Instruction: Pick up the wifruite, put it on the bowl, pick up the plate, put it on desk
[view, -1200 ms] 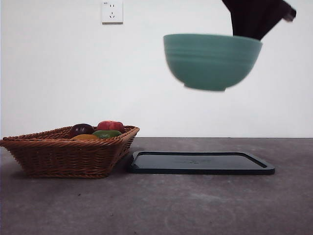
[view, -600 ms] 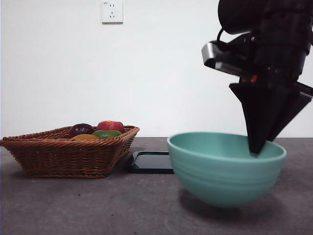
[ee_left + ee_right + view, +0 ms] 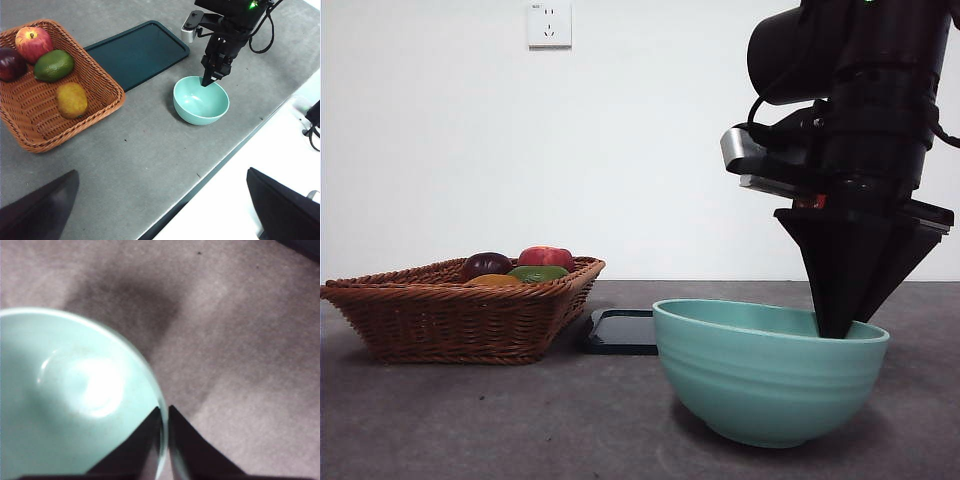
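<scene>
The mint-teal bowl (image 3: 770, 375) stands low at the desk (image 3: 520, 420), in front of the dark flat plate (image 3: 623, 330), and seems to touch the surface. My right gripper (image 3: 835, 325) is shut on the bowl's rim, one jaw inside and one outside, as the right wrist view (image 3: 165, 412) shows. The bowl (image 3: 75, 405) is empty. The orange-brown wifruite (image 3: 71, 99) lies in the wicker basket (image 3: 30, 135). My left gripper (image 3: 161, 172) is open and empty, high above the desk. The left wrist view also shows the bowl (image 3: 200, 102) and the right gripper (image 3: 206, 82).
The basket (image 3: 460, 320) stands left of the plate (image 3: 135, 52) and also holds a green fruit (image 3: 54, 65), a red apple (image 3: 34, 41) and a dark purple fruit (image 3: 9, 64). The desk's front edge (image 3: 220, 162) runs close to the bowl.
My right gripper has brought the bowl down from high above the plate to the desk, in front of the plate. The basket and fruits have not moved.
</scene>
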Tool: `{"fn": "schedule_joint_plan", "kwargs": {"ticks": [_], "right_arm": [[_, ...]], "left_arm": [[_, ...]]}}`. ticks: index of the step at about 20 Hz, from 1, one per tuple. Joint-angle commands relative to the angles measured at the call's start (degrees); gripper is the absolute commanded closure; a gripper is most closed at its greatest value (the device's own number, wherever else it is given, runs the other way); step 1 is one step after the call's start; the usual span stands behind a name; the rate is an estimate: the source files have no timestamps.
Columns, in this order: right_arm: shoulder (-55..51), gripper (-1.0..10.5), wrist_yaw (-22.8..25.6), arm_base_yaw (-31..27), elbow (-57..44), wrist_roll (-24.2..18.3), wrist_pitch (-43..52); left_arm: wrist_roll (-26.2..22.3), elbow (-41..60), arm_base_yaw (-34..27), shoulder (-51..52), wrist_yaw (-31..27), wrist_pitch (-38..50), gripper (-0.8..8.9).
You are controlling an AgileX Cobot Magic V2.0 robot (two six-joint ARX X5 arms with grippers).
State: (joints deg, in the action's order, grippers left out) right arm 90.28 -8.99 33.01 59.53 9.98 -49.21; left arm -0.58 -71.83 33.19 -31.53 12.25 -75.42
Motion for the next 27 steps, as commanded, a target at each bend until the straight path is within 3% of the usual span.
{"fn": "schedule_joint_plan", "kwargs": {"ticks": [1,3,8,12,22,27], "right_arm": [[1.7,6.6,0.1,0.7,0.4,0.5,0.8],[1.1,5.3,0.1,0.6,0.6,0.5,0.8],[-6.5,5.0,0.5,0.4,1.4,0.1,-1.3],[-19.7,3.0,1.9,0.4,1.4,0.0,-6.6],[-56.3,3.0,1.0,0.4,1.4,1.4,-19.8],[-67.4,3.0,-3.5,0.4,1.4,4.6,-22.2]], "left_arm": [[-0.1,-0.6,0.4,-0.2,0.3,0.5,2.51],[-0.1,-0.6,0.4,-0.2,0.3,0.5,2.51],[0.0,-0.6,0.4,-0.2,0.3,0.5,2.51],[0.2,-0.6,0.4,-0.2,0.3,0.7,2.51],[4.0,-0.6,0.4,-0.2,0.3,7.6,2.51],[4.7,-0.6,0.4,-0.2,0.3,7.7,2.51]]}}
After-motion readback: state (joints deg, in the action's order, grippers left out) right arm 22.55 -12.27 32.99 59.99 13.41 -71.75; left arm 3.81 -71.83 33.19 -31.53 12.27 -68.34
